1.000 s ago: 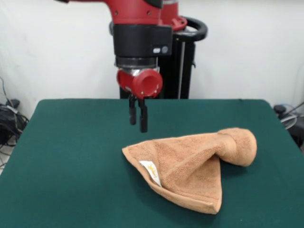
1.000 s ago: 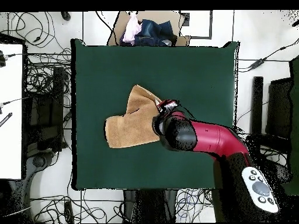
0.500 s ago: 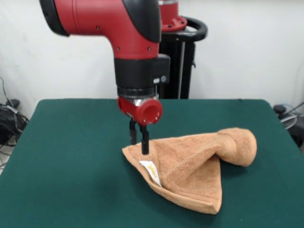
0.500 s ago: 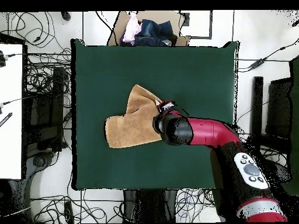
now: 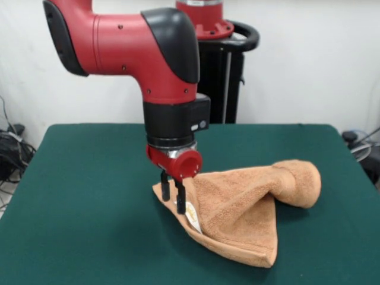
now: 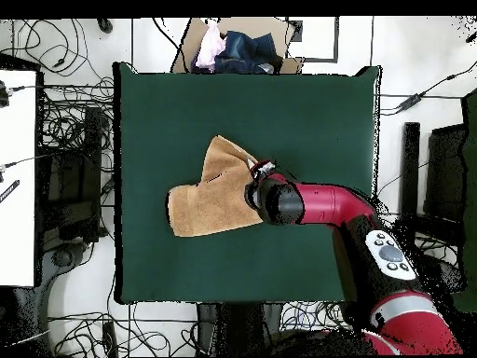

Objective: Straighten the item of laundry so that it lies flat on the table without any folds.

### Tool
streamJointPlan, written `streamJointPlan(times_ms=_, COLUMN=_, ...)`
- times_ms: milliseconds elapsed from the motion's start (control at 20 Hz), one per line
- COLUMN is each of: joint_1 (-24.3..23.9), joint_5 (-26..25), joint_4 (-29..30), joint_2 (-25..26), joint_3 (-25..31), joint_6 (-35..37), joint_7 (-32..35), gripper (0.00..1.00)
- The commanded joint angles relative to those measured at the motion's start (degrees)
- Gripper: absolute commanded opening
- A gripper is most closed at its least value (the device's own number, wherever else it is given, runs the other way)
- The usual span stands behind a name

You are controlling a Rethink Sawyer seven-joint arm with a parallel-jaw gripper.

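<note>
Where the towel [image 5: 240,211] lies, a little toward the front view's right of the desk's middle, it is bunched rather than flat: a broad fold runs across it, one end is rolled into a rounded hump at the right, and a pointed corner juts toward the camera. A small white label [image 5: 191,215] shows on its left edge. From overhead the towel [image 6: 210,191] reads as an irregular tan patch near the centre of the desk [image 6: 307,121].

At that left corner, the end effector [image 5: 173,197] hangs from the red and black arm [image 5: 119,44], its two dark fingers [image 5: 180,199] pointing straight down and spread fully open; their tips are level with the towel's edge just above the label, though whether cloth sits between them cannot be told. In the overhead view the arm's wrist covers the end effector.

Dark green felt covers the desk [image 5: 83,202], and wide bare stretches surround the towel on every side, so all four desk edges stand well apart from it. Beyond the desk's far edge in the overhead view sits a cardboard box of clothes [image 6: 238,47]. Cables [image 6: 70,103] sprawl over the pale floor around the desk.
</note>
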Motion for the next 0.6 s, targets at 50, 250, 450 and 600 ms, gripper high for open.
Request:
streamJointPlan(times_ms=50, joint_1=2.2, joint_5=-3.5, joint_4=-3.4, joint_2=2.6, joint_3=-2.1, joint_6=-3.2, joint_7=-1.6, gripper=1.00)
streamJointPlan(times_ms=250, joint_1=0.1, joint_5=-3.7, joint_4=-1.3, joint_2=0.9, joint_3=-0.3, joint_6=-1.7, joint_7=-3.1, gripper=1.00)
streamJointPlan(times_ms=450, joint_1=-0.3, joint_5=-4.1, joint_4=-0.4, joint_2=0.9, joint_3=0.1, joint_6=-2.2, joint_7=-3.4, gripper=1.00)
streamJointPlan(times_ms=600, joint_1=0.4, joint_5=-4.5, joint_4=-0.8, joint_2=1.7, joint_3=-0.6, joint_6=-3.2, joint_7=-2.7, gripper=1.00)
